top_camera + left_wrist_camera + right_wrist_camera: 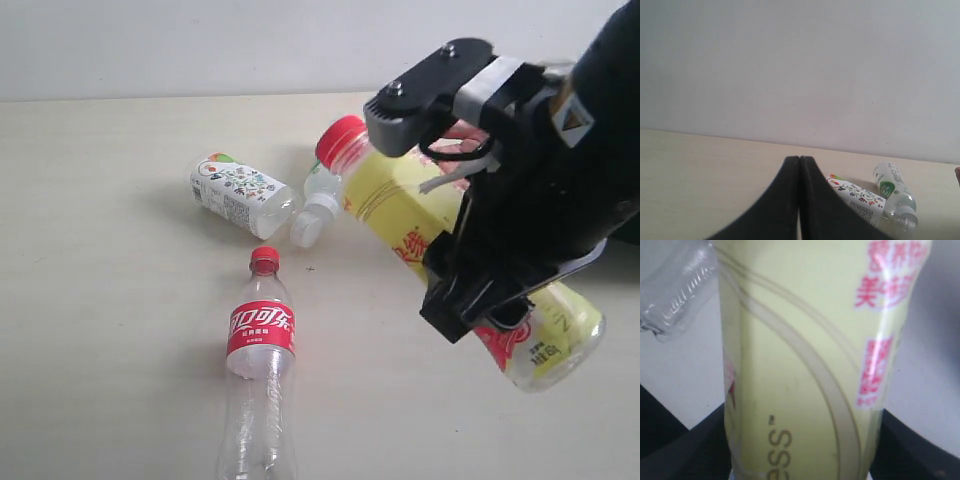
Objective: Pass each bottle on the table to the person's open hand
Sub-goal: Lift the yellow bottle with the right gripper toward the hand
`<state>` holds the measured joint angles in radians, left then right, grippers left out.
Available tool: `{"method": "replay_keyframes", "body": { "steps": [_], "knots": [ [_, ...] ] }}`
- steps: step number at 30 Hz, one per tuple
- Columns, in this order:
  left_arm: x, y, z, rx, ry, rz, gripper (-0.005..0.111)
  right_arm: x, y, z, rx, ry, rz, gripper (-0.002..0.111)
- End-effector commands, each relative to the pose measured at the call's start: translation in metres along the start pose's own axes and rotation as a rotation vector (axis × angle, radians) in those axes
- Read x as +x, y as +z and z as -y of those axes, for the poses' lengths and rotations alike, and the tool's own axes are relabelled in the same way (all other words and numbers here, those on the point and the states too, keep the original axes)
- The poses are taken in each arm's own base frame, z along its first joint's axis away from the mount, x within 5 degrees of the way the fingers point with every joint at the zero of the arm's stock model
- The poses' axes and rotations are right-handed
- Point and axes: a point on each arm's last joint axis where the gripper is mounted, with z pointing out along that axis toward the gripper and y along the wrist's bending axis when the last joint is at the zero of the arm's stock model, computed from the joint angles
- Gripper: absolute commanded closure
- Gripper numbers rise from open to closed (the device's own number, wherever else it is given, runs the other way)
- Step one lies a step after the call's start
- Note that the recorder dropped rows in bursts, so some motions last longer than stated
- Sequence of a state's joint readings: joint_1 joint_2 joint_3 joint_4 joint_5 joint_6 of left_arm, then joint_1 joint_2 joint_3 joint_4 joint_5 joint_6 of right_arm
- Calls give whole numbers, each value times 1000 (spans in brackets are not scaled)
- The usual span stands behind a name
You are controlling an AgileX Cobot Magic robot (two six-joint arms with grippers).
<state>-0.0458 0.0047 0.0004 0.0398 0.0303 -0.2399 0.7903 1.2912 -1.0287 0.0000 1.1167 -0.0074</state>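
Evidently early in the job. All four bottles are in the exterior view, so by my reading none has been delivered.

- Right claw (448, 215): clamped across the yellow-wrapped bottle (395, 195), a dark finger on each flank of the body in the right wrist view. The bottle sits tilted, red cap toward the far side of the table (100, 330), base toward the camera. It looks raised off the surface, but I cannot be sure.
- Left claw (799, 160): fingers pressed together, holding nothing, hanging above the table well away from the work.
- Cola bottle (262, 330): on its side, near edge, cap pointing away. Untouched.
- Stubby white bottle (240, 193): on its side, farther back.
- Slim clear bottle (320, 190): on its side, just beside the stubby one, its white cap close to the cola cap.
- Person's open hand: not clearly in any view.

Judgement: first handover under way and not complete. Left to do: pass the yellow bottle across, then fetch and hand over the three lying on the table.
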Motion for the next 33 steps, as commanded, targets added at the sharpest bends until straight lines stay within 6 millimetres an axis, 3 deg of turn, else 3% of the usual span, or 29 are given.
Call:
{"method": "replay_keyframes", "body": {
  "steps": [1, 9, 21, 33],
  "knots": [
    [-1, 0, 0, 7, 0, 7, 107, 15, -27, -1, -9, 10, 75, 108],
    [-1, 0, 0, 7, 0, 7, 107, 36, -54, 5, 53, 90, 130, 108],
    [-1, 0, 0, 7, 0, 7, 107, 39, -56, 16, 163, 153, 127, 108],
    [-1, 0, 0, 7, 0, 7, 107, 45, -57, 56, 250, 281, 102, 108]
  ]
}}
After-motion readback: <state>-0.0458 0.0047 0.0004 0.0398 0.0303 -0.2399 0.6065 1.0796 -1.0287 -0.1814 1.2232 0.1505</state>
